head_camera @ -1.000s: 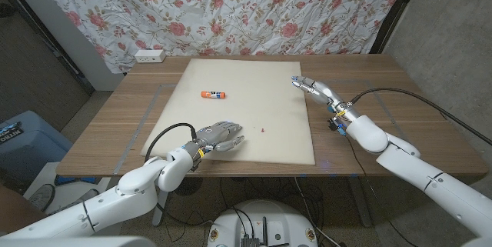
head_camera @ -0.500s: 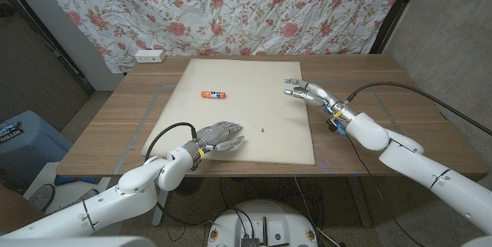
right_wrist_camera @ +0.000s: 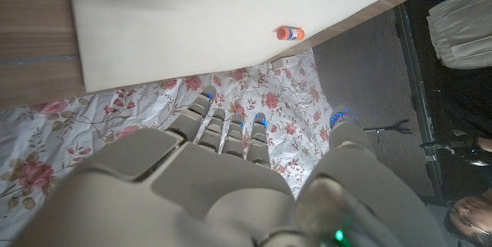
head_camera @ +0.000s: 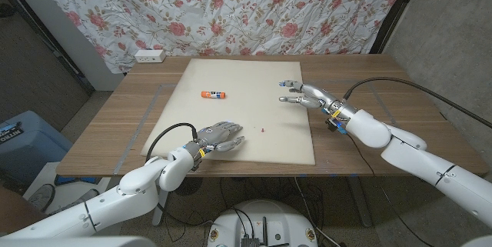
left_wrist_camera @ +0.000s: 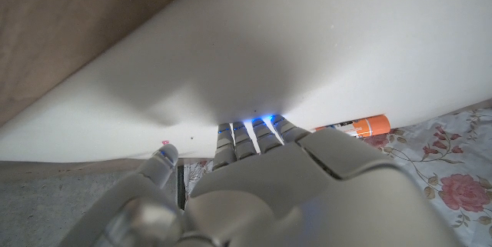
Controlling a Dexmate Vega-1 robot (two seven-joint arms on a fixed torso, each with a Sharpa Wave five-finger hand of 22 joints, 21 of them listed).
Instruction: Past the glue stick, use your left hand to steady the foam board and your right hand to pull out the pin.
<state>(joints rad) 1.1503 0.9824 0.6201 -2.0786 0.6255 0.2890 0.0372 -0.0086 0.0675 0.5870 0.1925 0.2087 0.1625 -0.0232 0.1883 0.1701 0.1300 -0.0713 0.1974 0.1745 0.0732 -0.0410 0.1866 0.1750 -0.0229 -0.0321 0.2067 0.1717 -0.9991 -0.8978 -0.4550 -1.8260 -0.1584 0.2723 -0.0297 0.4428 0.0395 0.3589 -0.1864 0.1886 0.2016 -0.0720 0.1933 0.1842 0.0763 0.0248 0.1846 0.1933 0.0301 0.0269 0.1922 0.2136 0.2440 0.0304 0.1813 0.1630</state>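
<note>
On one foam board (head_camera: 246,85): one glue stick (head_camera: 213,94), one pin (head_camera: 263,131), left hand (head_camera: 217,135).

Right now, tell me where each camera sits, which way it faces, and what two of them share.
Head view: fixed on the head, looking down at the wooden table; both arms show, left hand on the foam board, right hand above the board's right edge.
Left wrist view: on the left wrist, looking along the left hand's palm across the board.
Right wrist view: on the right wrist, looking past the right hand's fingers at the board and curtain.
Shared: all three show the glue stick; head and left wrist views show the pin.
</note>
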